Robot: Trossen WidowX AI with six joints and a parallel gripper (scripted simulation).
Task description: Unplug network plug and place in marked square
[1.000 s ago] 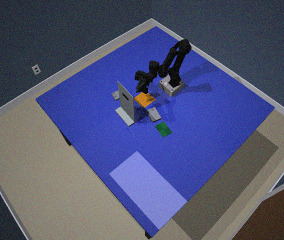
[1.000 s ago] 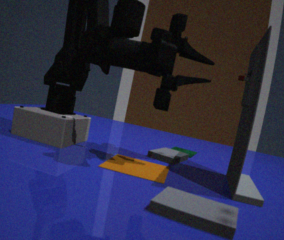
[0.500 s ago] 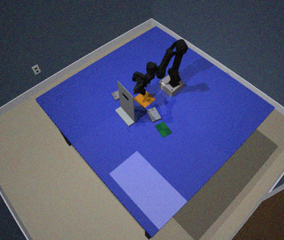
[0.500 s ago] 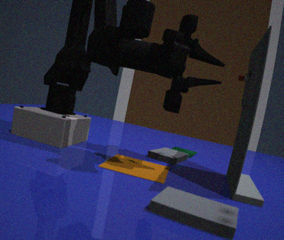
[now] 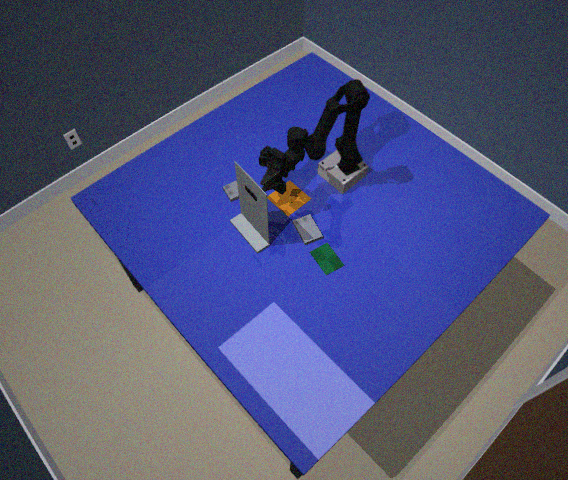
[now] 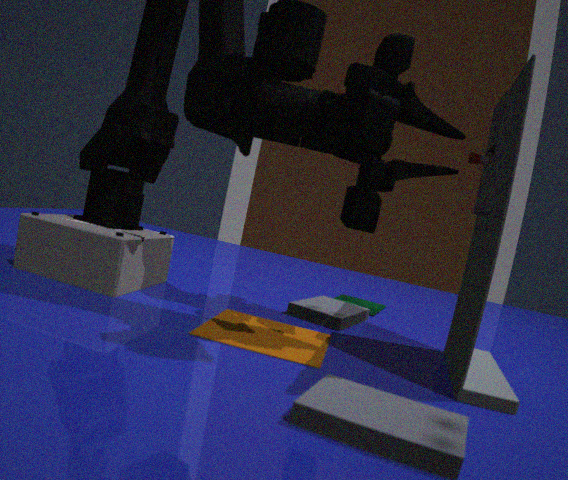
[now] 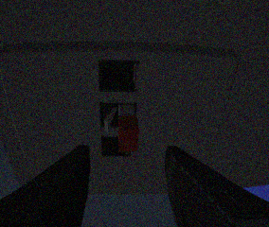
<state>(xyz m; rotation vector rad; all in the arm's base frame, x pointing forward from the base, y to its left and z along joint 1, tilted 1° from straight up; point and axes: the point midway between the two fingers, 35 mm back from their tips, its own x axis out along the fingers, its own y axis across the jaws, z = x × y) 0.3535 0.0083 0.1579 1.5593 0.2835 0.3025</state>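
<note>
The grey upright panel (image 5: 254, 209) (image 6: 486, 232) (image 7: 210, 109) stands on a pale foot. The small red plug (image 6: 474, 157) (image 7: 128, 134) sits in a socket on the side facing the arm. A dark empty socket (image 7: 116, 76) is beside it. My gripper (image 5: 270, 184) (image 6: 460, 152) (image 7: 127, 148) is open and empty. It points level at the panel, with its fingertips a short way from the plug, one above and one below the plug's height. An orange square (image 5: 287, 204) (image 6: 274, 343) is marked on the table under the gripper. A green square (image 5: 327, 258) (image 6: 364, 304) lies further along.
Flat grey slabs lie on the blue table on both sides of the panel, one (image 5: 307, 228) (image 6: 328, 310) beside the orange square and one (image 5: 231, 190) (image 6: 382, 418) at the other end. The arm's pale base block (image 5: 342, 173) (image 6: 93, 253) stands behind. A light rectangle (image 5: 294, 372) is marked far off.
</note>
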